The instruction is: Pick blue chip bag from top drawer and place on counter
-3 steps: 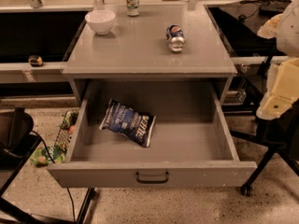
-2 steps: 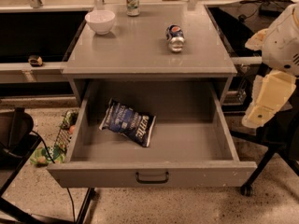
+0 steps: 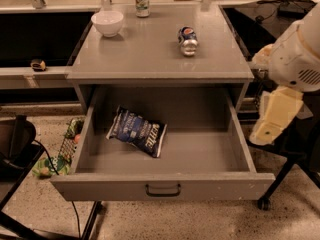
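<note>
The blue chip bag (image 3: 137, 131) lies flat in the left half of the open top drawer (image 3: 162, 186), tilted with its lettering up. The grey counter (image 3: 150, 54) is the cabinet's top, just above the drawer. My gripper (image 3: 272, 119) hangs at the right of the view, beside the drawer's right wall and outside it, below the white arm (image 3: 299, 54). It is well to the right of the bag and holds nothing that I can see.
On the counter stand a white bowl (image 3: 107, 22) at the back left, a green-white can (image 3: 142, 0) at the back, and a blue soda can (image 3: 188, 40) on its side right of centre. A chair base (image 3: 15, 149) is at the lower left, and a wheeled stand (image 3: 263, 202) at the lower right.
My arm has come further into view from the right, and the gripper has moved left and down toward the drawer's right side. The bag and the drawer have not moved.
</note>
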Available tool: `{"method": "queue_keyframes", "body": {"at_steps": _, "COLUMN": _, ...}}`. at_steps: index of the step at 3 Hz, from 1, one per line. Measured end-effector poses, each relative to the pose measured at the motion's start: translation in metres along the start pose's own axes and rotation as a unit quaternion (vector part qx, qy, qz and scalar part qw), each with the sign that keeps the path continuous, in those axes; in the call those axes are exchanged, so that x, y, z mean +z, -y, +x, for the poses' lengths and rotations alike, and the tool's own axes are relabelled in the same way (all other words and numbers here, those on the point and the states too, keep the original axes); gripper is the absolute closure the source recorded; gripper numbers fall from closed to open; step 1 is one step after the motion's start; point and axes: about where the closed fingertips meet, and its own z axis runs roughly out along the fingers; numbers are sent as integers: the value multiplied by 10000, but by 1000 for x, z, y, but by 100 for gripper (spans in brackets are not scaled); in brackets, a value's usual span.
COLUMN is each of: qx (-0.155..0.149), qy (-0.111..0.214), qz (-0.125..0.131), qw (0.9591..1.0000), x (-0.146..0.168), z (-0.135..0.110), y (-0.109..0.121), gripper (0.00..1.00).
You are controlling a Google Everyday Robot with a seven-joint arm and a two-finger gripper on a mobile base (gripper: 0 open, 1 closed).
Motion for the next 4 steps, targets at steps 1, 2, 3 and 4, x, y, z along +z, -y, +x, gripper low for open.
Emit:
{"method": "queue_keyframes", "body": {"at_steps": 1, "qx": -14, "qy": 278, "qz": -317, "qw": 9991, "x": 53, "z": -9, "y": -12, "gripper": 0}}
{"method": "queue_keyframes", "body": {"at_steps": 2, "qx": 42, "qy": 664, "qz": -423, "qw": 9969, "x": 111, "z": -26, "y": -17, "gripper": 0}}
{"method": "queue_keyframes", "body": {"at_steps": 3, "qx": 258, "qy": 1095, "qz": -408, "qw": 9928, "x": 164, "z": -42, "y": -15, "gripper": 0}}
{"method": "queue_keyframes", "body": {"at_steps": 4, "qx": 284, "qy": 1203, "qz": -181, "qw": 9922, "x": 165, "z": -48, "y": -3, "gripper": 0}}
